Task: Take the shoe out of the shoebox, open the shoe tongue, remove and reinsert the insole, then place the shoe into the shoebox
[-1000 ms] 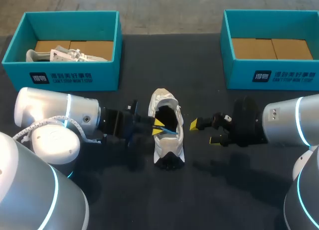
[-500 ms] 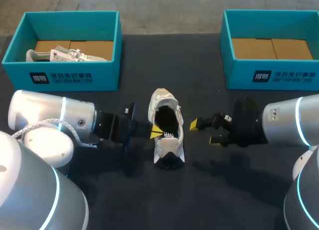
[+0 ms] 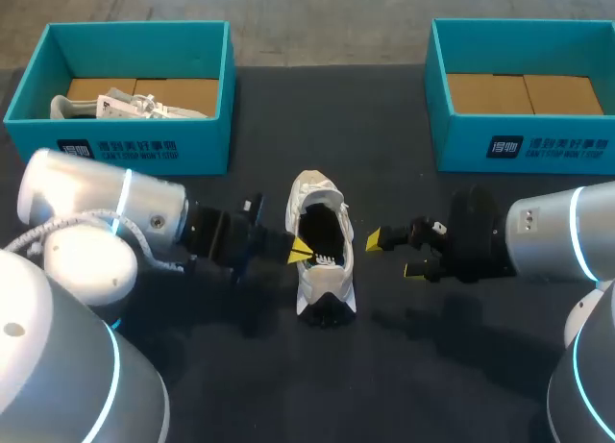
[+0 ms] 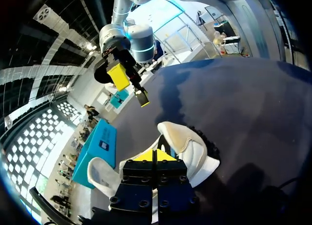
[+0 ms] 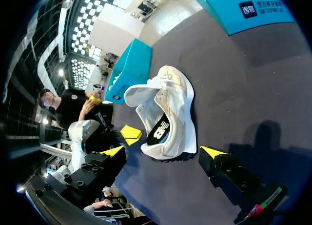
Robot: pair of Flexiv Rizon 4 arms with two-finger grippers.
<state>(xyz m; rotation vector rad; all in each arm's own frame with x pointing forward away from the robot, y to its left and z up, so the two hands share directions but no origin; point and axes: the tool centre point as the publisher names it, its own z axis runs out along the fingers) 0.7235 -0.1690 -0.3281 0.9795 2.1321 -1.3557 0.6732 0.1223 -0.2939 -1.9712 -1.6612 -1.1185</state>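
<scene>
Head view puts the left claw (image 3: 302, 251) at the left rim of the shoe's (image 3: 322, 270) opening. Its yellow tips are pressed together with nothing seen between them (the left wrist view shows one closed yellow wedge). The right claw (image 3: 396, 254) hangs just beside the shoe's other flank, fingers apart and holding nothing. Between the two, the shoe lies on the dark tabletop (image 3: 432, 385) with its tongue folded back and the insole (image 5: 158, 132) showing inside.

The step in hand looks like seating the insole. To do it well, the left tips should press along the insole's edge toward the toe. Meanwhile the right claw should brace the shoe's side so it cannot skid. The empty box (image 3: 524, 145) stands well behind the right claw.
</scene>
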